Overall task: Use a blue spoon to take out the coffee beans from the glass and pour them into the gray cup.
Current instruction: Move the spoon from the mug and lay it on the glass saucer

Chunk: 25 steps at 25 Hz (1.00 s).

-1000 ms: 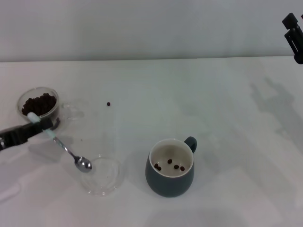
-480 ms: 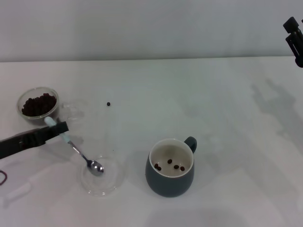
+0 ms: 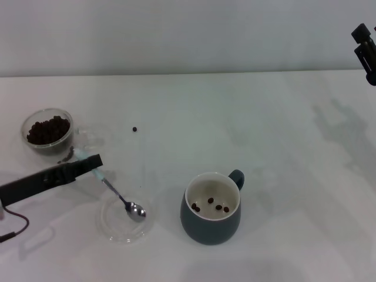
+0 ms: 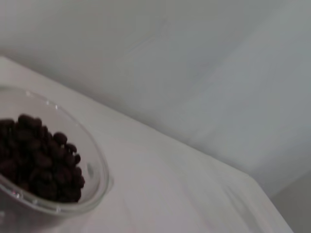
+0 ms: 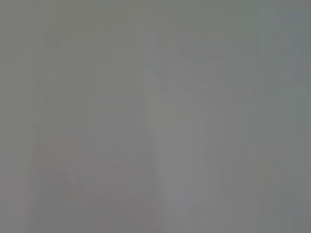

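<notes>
White tabletop (image 3: 282, 147) runs back to a plain grey wall, and the glass and spoon sit on its left half, the cup near the middle. At the left, the left gripper (image 3: 94, 162) reaches in low and nearly flat over the table, clamped on the pale handle of the spoon (image 3: 117, 191). The spoon's long axis slants from the gripper down toward the near right, so its metal bowl hangs over a flat clear dish (image 3: 123, 220) near the front edge. No beans can be made out in the bowl.

The cup (image 3: 212, 208) stands to the right of the spoon bowl, near but apart from it, its loop handle turned far-right. A few beans (image 3: 210, 204) already lie on its cream floor. The glass (image 3: 48, 130) sits on the far left, behind the gripper and just beside the arm; the left wrist view shows it well stocked with beans (image 4: 39, 162). One stray bean (image 3: 134, 129) lies alone on the table farther back.

So the glass lies behind the gripper to the far left and the cup ahead to the right, along roughly the line the spoon points. The left arm is by far the nearer to both.

The right gripper (image 3: 365, 50) hangs parked high at the far right edge, well apart from everything; whether it is open I cannot tell, and its wrist view shows only blank grey.
</notes>
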Each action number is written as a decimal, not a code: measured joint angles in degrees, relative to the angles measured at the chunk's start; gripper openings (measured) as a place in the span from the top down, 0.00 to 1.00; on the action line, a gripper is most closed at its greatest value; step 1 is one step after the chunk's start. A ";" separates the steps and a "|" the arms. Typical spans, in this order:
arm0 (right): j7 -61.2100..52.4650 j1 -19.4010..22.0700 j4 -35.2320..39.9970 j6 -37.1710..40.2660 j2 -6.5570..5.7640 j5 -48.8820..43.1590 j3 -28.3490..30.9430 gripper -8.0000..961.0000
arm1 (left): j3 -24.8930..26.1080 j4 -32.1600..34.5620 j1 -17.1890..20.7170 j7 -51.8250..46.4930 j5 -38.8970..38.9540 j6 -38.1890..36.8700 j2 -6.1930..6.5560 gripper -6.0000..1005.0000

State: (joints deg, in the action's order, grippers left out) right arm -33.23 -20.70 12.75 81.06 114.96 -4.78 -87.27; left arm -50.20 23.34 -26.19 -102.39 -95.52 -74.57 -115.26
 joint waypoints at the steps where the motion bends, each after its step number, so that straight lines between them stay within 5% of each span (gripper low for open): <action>1: 0.00 -0.01 0.00 -0.04 0.00 -0.05 0.00 0.43 | 0.01 -0.78 -0.29 -0.03 -0.03 0.35 0.00 0.86; 25: 0.52 -0.67 0.41 -2.54 0.00 -0.10 0.00 0.43 | -0.08 -3.34 -1.63 -0.12 -1.53 3.65 -1.45 0.78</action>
State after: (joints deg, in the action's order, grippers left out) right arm -32.70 -21.37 13.15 78.52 114.96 -4.88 -87.27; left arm -50.28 20.01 -27.82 -102.50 -97.05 -70.92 -116.71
